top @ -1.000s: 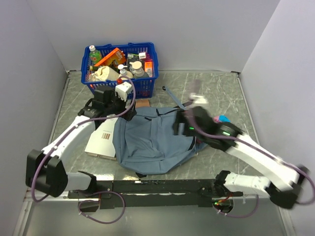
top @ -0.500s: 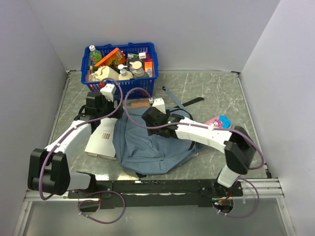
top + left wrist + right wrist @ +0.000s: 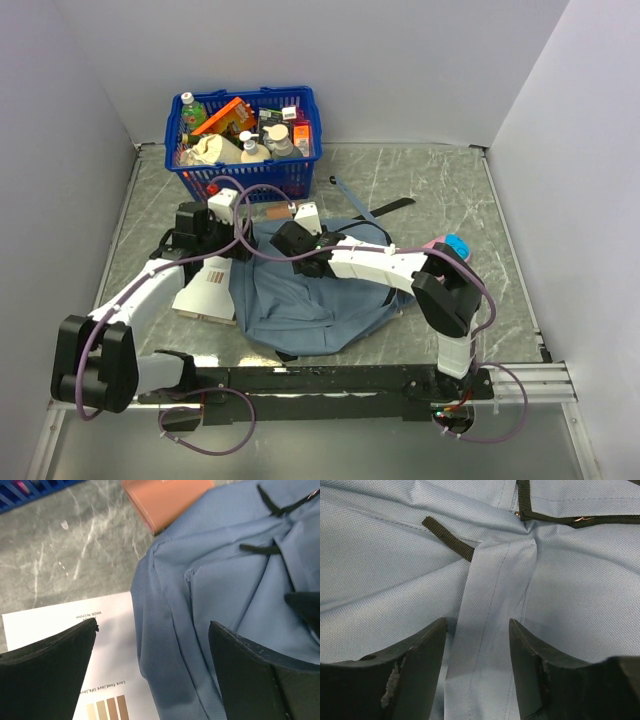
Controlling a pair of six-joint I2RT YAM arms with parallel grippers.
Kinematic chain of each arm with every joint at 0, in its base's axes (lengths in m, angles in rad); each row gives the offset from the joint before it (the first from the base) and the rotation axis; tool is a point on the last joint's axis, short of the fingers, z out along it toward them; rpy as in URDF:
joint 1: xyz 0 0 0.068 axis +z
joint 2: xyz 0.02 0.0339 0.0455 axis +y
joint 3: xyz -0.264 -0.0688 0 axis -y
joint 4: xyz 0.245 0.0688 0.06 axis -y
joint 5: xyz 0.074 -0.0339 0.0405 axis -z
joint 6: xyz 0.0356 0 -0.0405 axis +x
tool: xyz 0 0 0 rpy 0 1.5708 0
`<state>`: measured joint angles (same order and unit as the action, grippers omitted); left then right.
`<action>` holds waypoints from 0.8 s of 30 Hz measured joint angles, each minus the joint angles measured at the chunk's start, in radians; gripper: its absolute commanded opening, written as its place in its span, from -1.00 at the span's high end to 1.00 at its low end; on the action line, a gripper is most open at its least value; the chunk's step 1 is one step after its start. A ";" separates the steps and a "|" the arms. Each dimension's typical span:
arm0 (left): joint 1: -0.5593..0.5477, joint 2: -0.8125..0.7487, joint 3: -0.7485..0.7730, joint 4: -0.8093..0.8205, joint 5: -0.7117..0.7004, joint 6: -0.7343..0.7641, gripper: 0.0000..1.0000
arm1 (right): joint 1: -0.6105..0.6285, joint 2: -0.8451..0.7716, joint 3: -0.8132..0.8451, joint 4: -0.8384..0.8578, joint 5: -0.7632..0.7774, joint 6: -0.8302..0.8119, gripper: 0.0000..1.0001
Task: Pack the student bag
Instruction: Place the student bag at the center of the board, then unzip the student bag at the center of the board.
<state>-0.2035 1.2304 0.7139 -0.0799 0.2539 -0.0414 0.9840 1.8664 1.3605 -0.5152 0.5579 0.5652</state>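
The student bag (image 3: 300, 310) lies flat mid-table, grey-blue with dark zipper lines. My left gripper (image 3: 240, 245) hovers wide open over the bag's left edge. In the left wrist view the left gripper (image 3: 153, 625) straddles the bag (image 3: 225, 580) and a white book (image 3: 60, 625), holding nothing. My right gripper (image 3: 285, 245) reaches across to the bag's upper left. In the right wrist view the right gripper (image 3: 477, 622) has its jaws partly apart on either side of a flat blue strap (image 3: 492, 605) on the bag (image 3: 380, 570). A black zipper line (image 3: 555, 517) runs above it.
A blue basket (image 3: 260, 178) full of bottles and packets stands at the back left. The white book (image 3: 208, 285) lies left of the bag, a brown notebook (image 3: 285, 212) behind it, and a pink pencil case (image 3: 447, 245) to its right. Walls enclose three sides.
My right arm has swung left across the bag, from its right side to its upper left, and its jaws have narrowed. The left gripper has shifted slightly towards the bag's edge.
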 measured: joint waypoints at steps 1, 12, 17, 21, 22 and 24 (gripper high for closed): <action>0.000 0.005 -0.004 0.001 0.001 0.003 -0.83 | 0.000 0.002 0.000 0.001 0.000 0.004 -0.13; -0.011 0.055 -0.030 0.016 0.036 0.038 0.84 | 0.002 0.005 -0.032 0.060 0.002 0.052 0.60; -0.012 0.042 -0.032 0.014 0.036 0.039 0.88 | 0.004 -0.025 -0.095 0.105 0.018 0.075 1.00; -0.015 -0.008 -0.043 0.000 0.033 0.046 0.91 | 0.004 -0.103 -0.161 0.117 0.030 0.108 1.00; -0.015 -0.023 -0.048 0.000 0.033 0.048 0.92 | 0.004 -0.126 -0.182 0.127 0.031 0.117 1.00; -0.017 -0.047 -0.056 -0.005 0.033 0.053 0.95 | 0.004 -0.183 -0.225 0.139 0.032 0.136 1.00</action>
<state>-0.2203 1.1835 0.6579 -0.0845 0.2871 0.0113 0.9878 1.6833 1.1351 -0.3763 0.5896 0.7010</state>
